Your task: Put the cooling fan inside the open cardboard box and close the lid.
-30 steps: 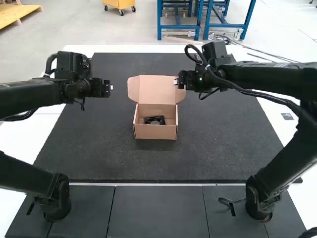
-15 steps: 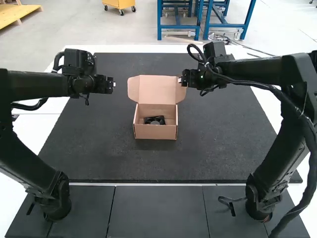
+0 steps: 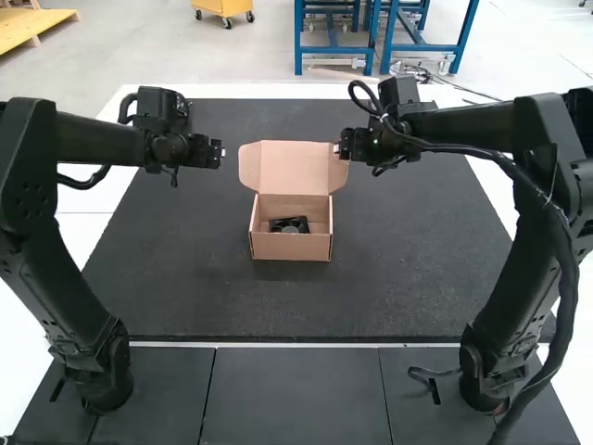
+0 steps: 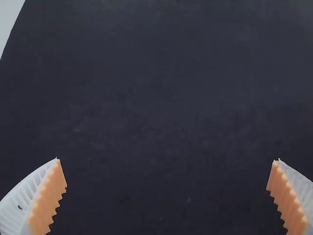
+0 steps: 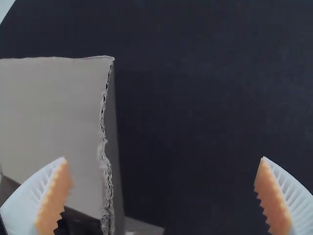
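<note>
**Fan seated in box; lid upright, closure outstanding**

The small black square cooling fan (image 3: 289,224) lies on the floor of the open brown cardboard box (image 3: 290,246), which stands near the middle of the black rubber mat (image 3: 417,269); the placement step is judged complete. The tall cardboard lid (image 3: 287,169) stands upright from the rear wall, its side flaps splayed outward. The left gripper (image 3: 218,153) hangs just beside the lid's left flap, fingers spread wide and holding nothing, with bare mat beneath it. The right gripper (image 3: 335,148) is at the lid's upper right corner, likewise released; its wrist view shows the right flap (image 5: 54,122) between its spread fingers.

Risks: a one-sided push could skew or slide the light box; a splayed flap could catch outside the wall and jam the closure; clenching on the corner could crease the board.
</note>
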`<action>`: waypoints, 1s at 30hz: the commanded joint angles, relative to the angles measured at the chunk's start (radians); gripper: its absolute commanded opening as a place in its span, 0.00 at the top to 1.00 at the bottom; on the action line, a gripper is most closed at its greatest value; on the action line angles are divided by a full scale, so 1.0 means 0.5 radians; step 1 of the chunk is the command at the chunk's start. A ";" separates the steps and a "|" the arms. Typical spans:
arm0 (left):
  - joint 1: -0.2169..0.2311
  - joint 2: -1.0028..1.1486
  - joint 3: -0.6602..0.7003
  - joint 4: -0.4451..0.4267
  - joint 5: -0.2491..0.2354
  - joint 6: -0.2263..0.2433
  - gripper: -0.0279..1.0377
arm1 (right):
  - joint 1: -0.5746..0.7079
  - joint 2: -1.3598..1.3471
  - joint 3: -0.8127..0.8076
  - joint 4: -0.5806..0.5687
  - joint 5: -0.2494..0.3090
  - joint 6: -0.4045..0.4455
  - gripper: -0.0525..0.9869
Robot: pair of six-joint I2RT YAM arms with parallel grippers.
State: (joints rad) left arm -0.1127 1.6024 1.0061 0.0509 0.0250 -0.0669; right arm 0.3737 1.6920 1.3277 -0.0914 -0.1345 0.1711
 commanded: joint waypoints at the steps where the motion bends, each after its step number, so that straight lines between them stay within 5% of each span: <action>1: -0.017 0.020 0.105 0.021 0.036 0.030 0.06 | -0.036 0.009 0.057 0.008 -0.023 -0.014 0.16; 8: -0.081 0.056 0.126 0.018 0.119 0.039 0.06 | -0.039 0.009 0.060 -0.011 -0.029 -0.014 0.19; 16: -0.189 0.087 0.126 -0.013 0.165 0.039 0.06 | -0.039 0.009 0.060 -0.026 -0.072 0.001 0.45; 24: -0.189 0.087 0.141 -0.022 0.162 0.036 0.06 | -0.039 0.009 0.063 -0.007 -0.111 0.035 0.74; 30: -0.189 0.090 0.141 -0.022 0.162 0.033 0.06 | -0.039 0.000 0.075 -0.023 -0.139 0.038 0.76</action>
State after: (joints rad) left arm -0.2050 1.6505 1.0435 0.0345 0.0956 -0.0601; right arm 0.3717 1.6936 1.3277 -0.1020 -0.1818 0.1802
